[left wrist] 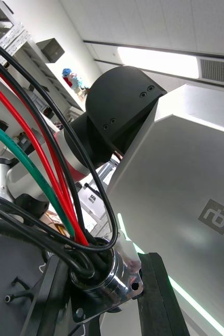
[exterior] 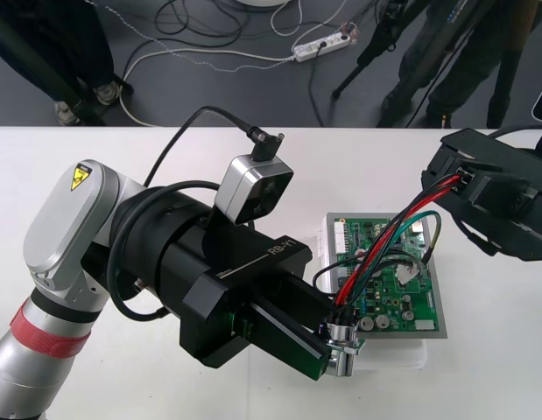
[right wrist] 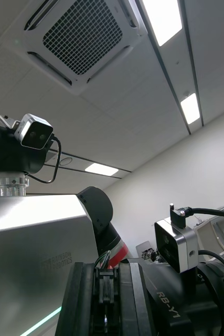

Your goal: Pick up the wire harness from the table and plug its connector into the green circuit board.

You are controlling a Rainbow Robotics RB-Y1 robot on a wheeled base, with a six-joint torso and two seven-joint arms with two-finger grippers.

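White table (exterior: 485,372) bears green circuit board (exterior: 389,296); dark floor (exterior: 235,98) beyond.

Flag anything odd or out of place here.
The wire harness is strung in the air over the green circuit board: the left pincer clamps its metal socket, the right pincer its plug end. The plug is not in the board.

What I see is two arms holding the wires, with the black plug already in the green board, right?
No. The black plug is not in the green circuit board: the front view shows it gripped by the right end effector, beside the board. The left end effector holds the metal socket.
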